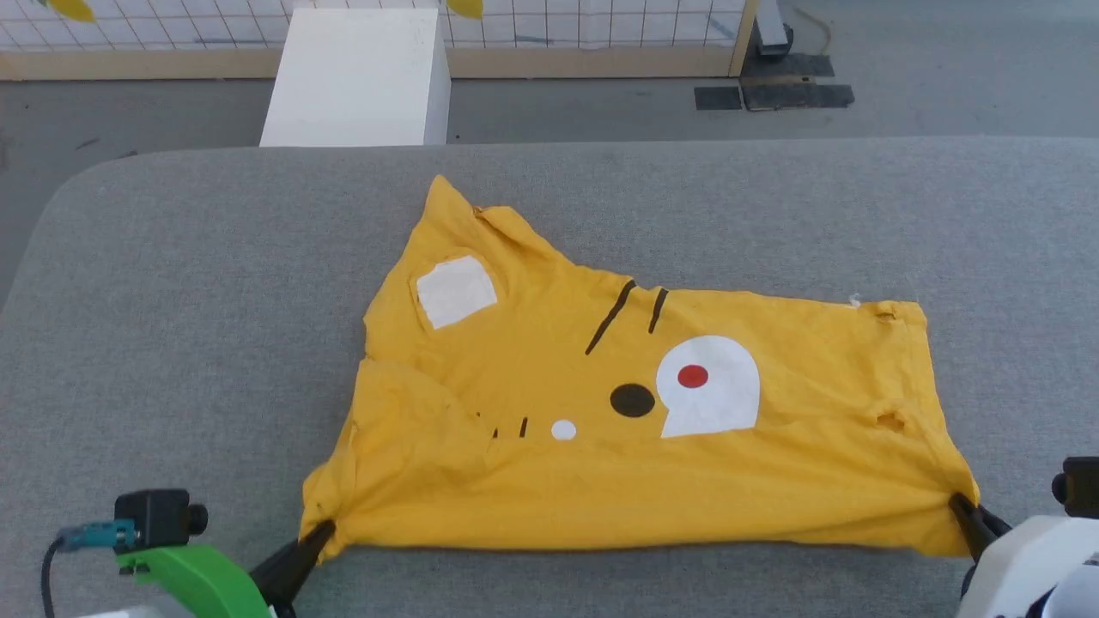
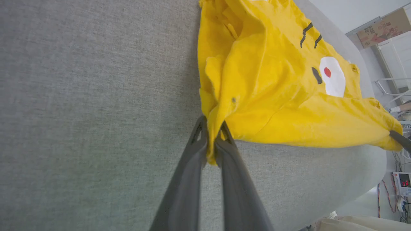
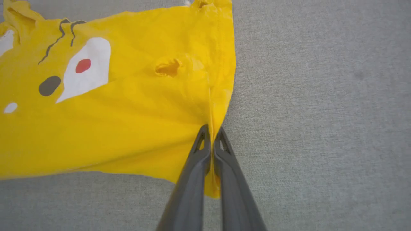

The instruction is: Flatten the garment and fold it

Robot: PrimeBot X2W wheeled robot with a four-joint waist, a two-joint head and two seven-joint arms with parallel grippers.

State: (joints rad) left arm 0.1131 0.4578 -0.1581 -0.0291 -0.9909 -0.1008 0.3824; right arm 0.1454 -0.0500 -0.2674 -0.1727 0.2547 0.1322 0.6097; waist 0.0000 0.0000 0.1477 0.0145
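We see a wide grey padded table [image 1: 172, 300] with a rounded corner, taking up most of the head view. On it lies the garment [image 1: 532, 481], a mustard-yellow T-shirt, print side up on the near half of the table. Its near edge runs in a fairly straight line between the two grippers, and its far left part rises to a rumpled peak. Beyond the table a white box [image 1: 356, 77] stands on the floor in front of a wire-grid panel [image 1: 601, 21] with a wooden frame.

The left gripper [image 1: 319, 532] is clamped on the near left corner of the garment. In the left wrist view we see cloth pinched between its two dark fingers, with a tuft hanging out behind the tips. The right gripper [image 1: 960, 502] is closed tight on the near right corner, a fold of cloth squeezed between its fingers. Creases fan out from both grips.

On the garment we make out:
- a large white patch [image 1: 721, 399] carrying a red dot [image 1: 692, 376]
- a squarish white patch [image 1: 455, 290] near the peak
- a black spot [image 1: 632, 400]
- two black strokes [image 1: 611, 318]
- a small white dot [image 1: 563, 429]
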